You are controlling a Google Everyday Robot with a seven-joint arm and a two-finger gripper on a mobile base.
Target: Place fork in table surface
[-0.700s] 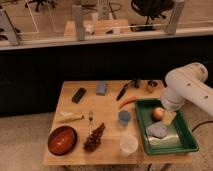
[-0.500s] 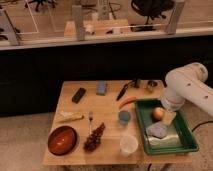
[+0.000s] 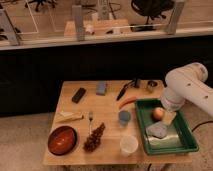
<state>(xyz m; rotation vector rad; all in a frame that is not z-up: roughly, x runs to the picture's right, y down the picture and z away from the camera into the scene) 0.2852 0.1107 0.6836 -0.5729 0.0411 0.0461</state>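
Gripper point(image 3: 170, 106) sits at the end of the white arm point(image 3: 187, 87) on the right side of the frame, high over the upper end of the green tray point(image 3: 141, 131), just beside a round orange fruit point(image 3: 158, 113). It is tucked under the arm's bulky last joint, and whether it is parted or closed I cannot tell. It is well apart from the fork point(image 3: 90, 118), which lies flat on the table surface point(image 3: 107, 106) left of centre, with nothing touching it. The fork runs roughly up and down the frame. Just below and to the right of the fork is a brown pine-cone-like cluster point(image 3: 94, 137), and lower left of it stands a dark red bowl point(image 3: 62, 140). A pale yellowish item point(image 3: 69, 117) lies to the fork's left. Right of the fork, near the table's middle, is a small blue cup point(image 3: 124, 117), and below that, near the lower edge of the table, a pale translucent cup point(image 3: 128, 145). Along the upper part of the table lie a black rectangular block point(image 3: 78, 95), a grey-blue block point(image 3: 102, 88) and a black-handled knife point(image 3: 121, 92). A red-orange curved vegetable point(image 3: 127, 102) lies between the knife and the tray. Inside the tray, beside the fruit, are a yellowish piece point(image 3: 169, 118) and, lower down, a grey-blue lump point(image 3: 157, 130).
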